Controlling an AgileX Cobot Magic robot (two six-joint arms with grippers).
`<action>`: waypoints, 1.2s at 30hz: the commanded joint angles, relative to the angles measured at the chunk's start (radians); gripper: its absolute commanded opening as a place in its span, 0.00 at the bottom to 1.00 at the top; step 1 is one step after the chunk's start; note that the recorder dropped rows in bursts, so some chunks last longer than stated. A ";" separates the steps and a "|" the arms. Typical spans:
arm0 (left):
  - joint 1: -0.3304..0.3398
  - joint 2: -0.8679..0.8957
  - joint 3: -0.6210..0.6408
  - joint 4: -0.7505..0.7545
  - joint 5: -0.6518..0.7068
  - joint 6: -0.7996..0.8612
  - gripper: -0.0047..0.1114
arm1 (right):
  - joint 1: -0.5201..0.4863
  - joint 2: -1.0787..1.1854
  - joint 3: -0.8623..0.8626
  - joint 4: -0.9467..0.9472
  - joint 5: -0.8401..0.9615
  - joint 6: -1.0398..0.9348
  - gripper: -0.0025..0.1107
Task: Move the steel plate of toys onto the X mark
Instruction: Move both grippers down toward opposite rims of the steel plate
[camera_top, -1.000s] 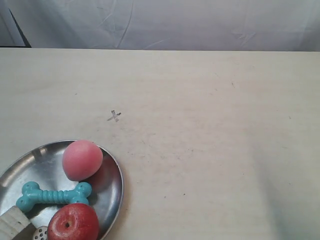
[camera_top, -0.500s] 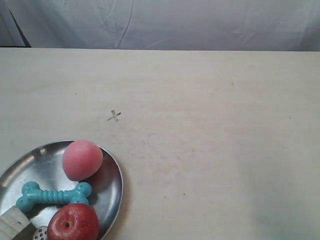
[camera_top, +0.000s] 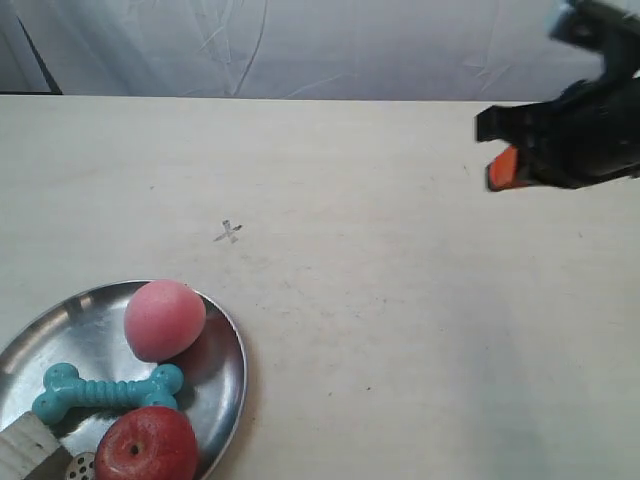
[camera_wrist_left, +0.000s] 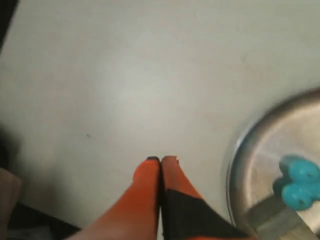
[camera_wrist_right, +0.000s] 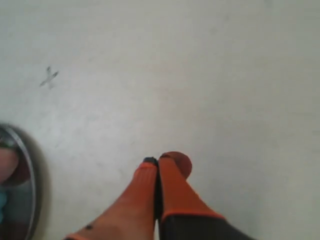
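The plate (camera_top: 226, 386) is not yet shifted onto the X (camera_top: 229, 232); the left pincer (camera_wrist_left: 160, 160), near its rim, and the right pincer (camera_wrist_right: 158, 161), well apart, are pressed together.

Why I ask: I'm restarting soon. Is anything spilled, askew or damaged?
Nothing stands out. The ball, bone, apple, cube and die all lie in the plate, which sits flat on the table, apart from the X mark. The left pincer and right pincer are shut, holding nothing.

steel plate (camera_top: 95, 322) cut by frame corner, wooden cube (camera_top: 25, 452) and die (camera_top: 82, 466) cropped, arm (camera_top: 585, 130) blurred
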 joint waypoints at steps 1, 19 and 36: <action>0.001 0.137 0.070 -0.221 -0.062 0.159 0.04 | 0.123 0.192 -0.021 0.238 0.077 -0.226 0.02; 0.072 0.104 0.297 -0.254 -0.192 0.046 0.42 | 0.420 0.367 -0.021 0.417 -0.003 -0.269 0.39; 0.192 0.350 0.313 -0.506 -0.332 0.269 0.42 | 0.429 0.561 -0.191 0.404 0.058 -0.297 0.40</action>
